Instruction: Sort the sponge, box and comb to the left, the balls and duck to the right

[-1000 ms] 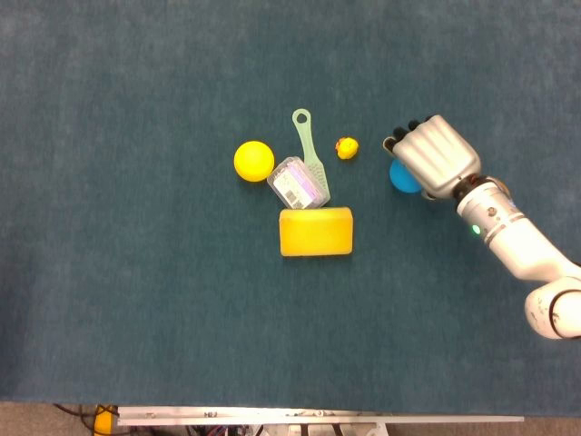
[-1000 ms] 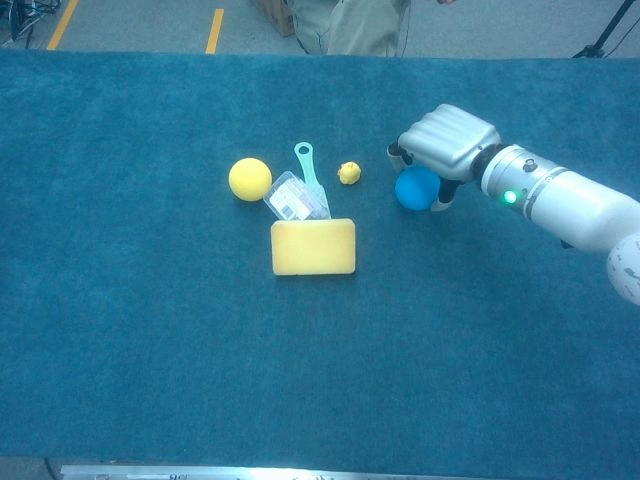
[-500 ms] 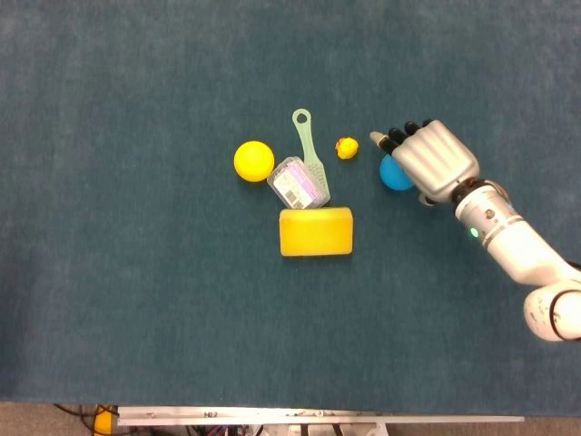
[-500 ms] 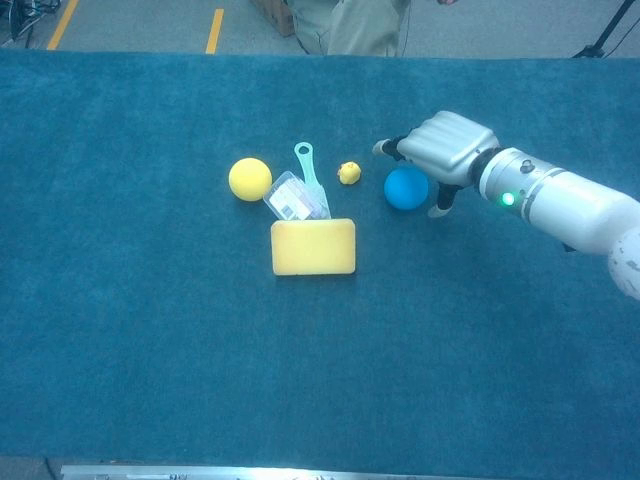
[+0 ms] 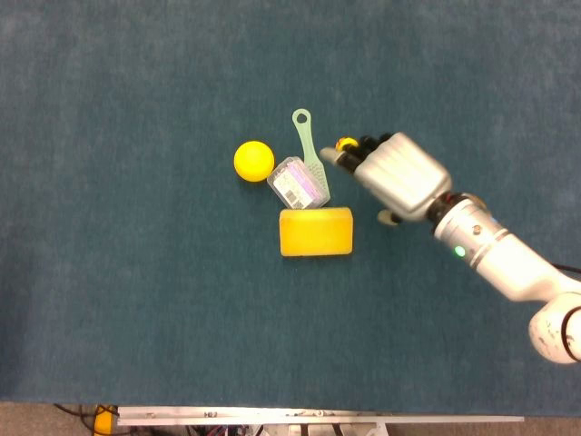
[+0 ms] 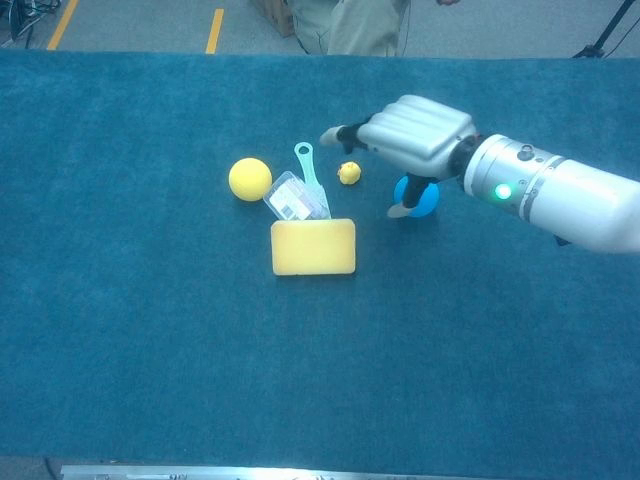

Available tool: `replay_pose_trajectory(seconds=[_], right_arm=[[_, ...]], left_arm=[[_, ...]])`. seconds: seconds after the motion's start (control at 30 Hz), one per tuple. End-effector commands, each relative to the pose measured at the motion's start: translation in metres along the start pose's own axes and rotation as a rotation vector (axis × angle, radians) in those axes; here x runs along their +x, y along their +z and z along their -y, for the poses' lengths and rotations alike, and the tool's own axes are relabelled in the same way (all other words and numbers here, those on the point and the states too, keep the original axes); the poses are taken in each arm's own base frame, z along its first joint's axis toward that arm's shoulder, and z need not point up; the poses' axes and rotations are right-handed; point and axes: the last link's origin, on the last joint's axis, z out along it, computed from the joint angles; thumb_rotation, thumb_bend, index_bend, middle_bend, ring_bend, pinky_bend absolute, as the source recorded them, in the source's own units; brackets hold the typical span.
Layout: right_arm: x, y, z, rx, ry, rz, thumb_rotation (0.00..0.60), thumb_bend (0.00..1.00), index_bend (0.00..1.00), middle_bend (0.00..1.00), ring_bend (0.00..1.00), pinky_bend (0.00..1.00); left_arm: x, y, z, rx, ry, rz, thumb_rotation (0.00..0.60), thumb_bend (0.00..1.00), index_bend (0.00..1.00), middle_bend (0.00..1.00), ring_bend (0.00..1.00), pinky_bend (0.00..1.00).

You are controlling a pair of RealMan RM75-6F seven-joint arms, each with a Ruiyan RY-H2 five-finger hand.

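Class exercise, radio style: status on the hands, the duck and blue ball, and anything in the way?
Right hand open above duck, holding nothing; left hand not in view. Blue ball on table beneath the hand. Comb close beside duck.

right hand: silver-grey ribbed shell | fingers: dark, pale tips | forearm: white, green light

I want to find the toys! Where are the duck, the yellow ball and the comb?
duck (image 6: 348,173): chest view, on its body.
yellow ball (image 5: 253,160): head view, on its middle.
comb (image 5: 305,136): head view, on its handle.
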Motion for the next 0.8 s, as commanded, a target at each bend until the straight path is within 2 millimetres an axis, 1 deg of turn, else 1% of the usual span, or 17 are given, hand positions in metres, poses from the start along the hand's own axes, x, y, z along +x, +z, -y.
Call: replay_pose_trajectory(seconds=[0.03, 0.23, 0.37, 0.6, 0.8], right_arm=[[0.006, 0.002, 0.013, 0.051, 0.002, -0.004, 0.6, 0.0, 0.12, 0.27, 0.27, 0.43], [0.007, 0.015, 0.036, 0.118, -0.027, 0.011, 0.6, 0.0, 0.12, 0.27, 0.27, 0.43], [0.007, 0.029, 0.049, 0.137, -0.058, 0.02, 0.6, 0.0, 0.12, 0.27, 0.27, 0.43], [0.001, 0.045, 0.065, 0.144, -0.104, 0.047, 0.6, 0.0, 0.12, 0.27, 0.27, 0.42], [-0.003, 0.052, 0.076, 0.152, -0.124, 0.079, 0.6, 0.0, 0.12, 0.27, 0.27, 0.42]], left_arm=[[0.001, -0.002, 0.0, 0.0, 0.0, -0.002, 0.6, 0.43, 0.36, 0.36, 0.32, 0.25], [0.003, -0.007, 0.002, 0.01, 0.001, -0.005, 0.6, 0.43, 0.36, 0.36, 0.32, 0.25], [0.004, -0.01, 0.004, 0.017, 0.001, -0.004, 0.6, 0.43, 0.36, 0.36, 0.32, 0.25], [0.005, -0.014, 0.007, 0.032, 0.0, 0.0, 0.6, 0.43, 0.36, 0.35, 0.31, 0.25], [0.005, -0.015, 0.009, 0.034, 0.0, -0.001, 0.6, 0.43, 0.36, 0.35, 0.31, 0.25]])
